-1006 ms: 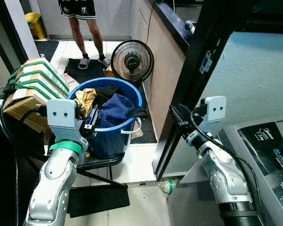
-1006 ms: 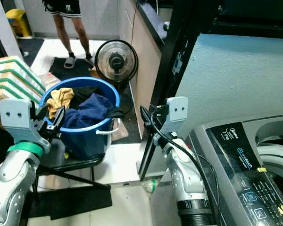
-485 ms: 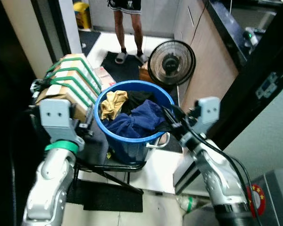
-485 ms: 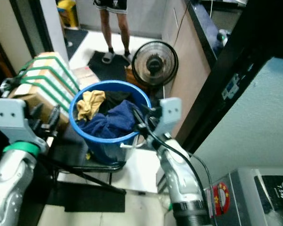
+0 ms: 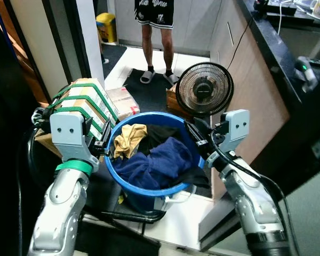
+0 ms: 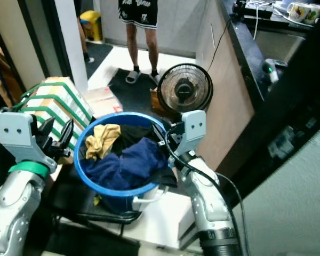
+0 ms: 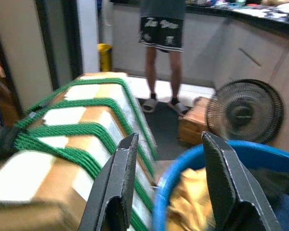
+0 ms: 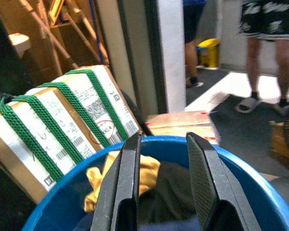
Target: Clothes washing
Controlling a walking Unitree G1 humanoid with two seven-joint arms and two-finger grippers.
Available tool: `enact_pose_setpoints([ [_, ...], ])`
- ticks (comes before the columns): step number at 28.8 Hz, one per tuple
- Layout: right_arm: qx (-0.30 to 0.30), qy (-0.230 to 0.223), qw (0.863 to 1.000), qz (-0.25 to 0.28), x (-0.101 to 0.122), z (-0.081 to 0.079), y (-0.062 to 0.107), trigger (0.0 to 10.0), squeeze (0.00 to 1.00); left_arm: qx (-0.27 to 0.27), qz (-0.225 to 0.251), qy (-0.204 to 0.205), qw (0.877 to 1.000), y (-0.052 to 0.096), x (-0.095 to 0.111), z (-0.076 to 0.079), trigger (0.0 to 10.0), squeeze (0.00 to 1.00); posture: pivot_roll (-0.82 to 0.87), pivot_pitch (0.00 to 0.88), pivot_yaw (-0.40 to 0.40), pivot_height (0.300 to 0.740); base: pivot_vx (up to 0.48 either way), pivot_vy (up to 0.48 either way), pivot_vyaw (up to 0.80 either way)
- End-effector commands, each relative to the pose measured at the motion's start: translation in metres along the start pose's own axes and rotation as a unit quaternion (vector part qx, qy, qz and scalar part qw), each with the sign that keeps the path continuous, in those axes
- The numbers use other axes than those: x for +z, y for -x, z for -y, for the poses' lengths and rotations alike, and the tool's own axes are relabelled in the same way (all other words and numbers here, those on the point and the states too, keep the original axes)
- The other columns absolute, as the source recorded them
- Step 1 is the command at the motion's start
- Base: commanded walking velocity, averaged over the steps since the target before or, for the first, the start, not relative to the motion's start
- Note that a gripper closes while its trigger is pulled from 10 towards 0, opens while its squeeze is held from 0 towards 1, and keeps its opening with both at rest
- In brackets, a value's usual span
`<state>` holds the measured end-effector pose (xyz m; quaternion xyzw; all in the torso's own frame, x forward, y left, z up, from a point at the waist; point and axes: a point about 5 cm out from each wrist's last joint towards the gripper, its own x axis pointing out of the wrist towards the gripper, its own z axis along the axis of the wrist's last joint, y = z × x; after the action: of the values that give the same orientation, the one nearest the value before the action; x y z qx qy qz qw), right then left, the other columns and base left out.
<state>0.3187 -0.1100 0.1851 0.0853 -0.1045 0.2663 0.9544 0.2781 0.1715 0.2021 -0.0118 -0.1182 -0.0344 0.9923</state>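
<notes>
Change: the head camera is swinging left, so the washing machine is no longer in frame and the blue tub (image 5: pixel 149 189) is now sitting centred between both arms; the right gripper (image 5: pixel 194 133) is now reaching over the tub's right rim instead of hanging beside the dark door frame.
Strapped box (image 5: pixel 82 106): a cardboard carton bound with green cords, lying at the far left; its near end is hiding behind the left arm.
Left gripper (image 5: pixel 102 143): hovering just outside the tub's left rim, fingers (image 7: pixel 116 192) standing apart, holding nothing.
Clothes (image 5: pixel 157 162): lying heaped in the tub, a yellow piece (image 5: pixel 127 140) at the left, navy cloth in the middle, black cloth behind; whatever is lying lower is covered.
Tub support: resting on a dark stand, mostly hidden beneath it.
Right gripper: fingers (image 8: pixel 123 185) spread above the clothes, touching none.
Fan (image 5: pixel 204 89): standing on the floor behind the tub.
Person (image 5: pixel 156 32): standing beyond on a dark mat, cut off above the shorts.
</notes>
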Motion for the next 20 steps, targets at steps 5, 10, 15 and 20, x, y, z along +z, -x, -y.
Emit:
enact_pose_setpoints([
  [5, -0.003, 0.005, 1.000, 0.003, 0.002, 0.006, -0.002, 10.0, 0.00, 0.008, -0.007, 0.001, 1.000, 0.000, -0.002, 0.000, 10.0, 0.00, 0.14, 0.052, 0.003, 0.740, 0.000, 0.000, 0.00],
  [10, 0.000, -0.001, 1.000, 0.014, 0.006, 0.007, -0.006, 10.0, 0.00, 0.008, -0.004, -0.004, 1.000, -0.001, -0.002, -0.001, 10.0, 0.00, 0.14, 0.050, 0.007, 0.740, 0.000, 0.000, 0.00],
  [15, -0.008, 0.001, 1.000, 0.014, 0.008, 0.013, -0.011, 10.0, 0.00, 0.005, -0.002, -0.008, 1.000, -0.001, -0.001, -0.001, 10.0, 0.00, 0.14, 0.049, 0.008, 0.740, 0.000, 0.000, 0.00],
  [20, -0.021, 0.014, 1.000, 0.012, 0.009, 0.023, -0.017, 10.0, 0.00, -0.002, -0.003, -0.010, 1.000, -0.001, -0.002, 0.001, 10.0, 0.00, 0.14, 0.048, 0.009, 0.740, 0.000, 0.000, 0.00],
])
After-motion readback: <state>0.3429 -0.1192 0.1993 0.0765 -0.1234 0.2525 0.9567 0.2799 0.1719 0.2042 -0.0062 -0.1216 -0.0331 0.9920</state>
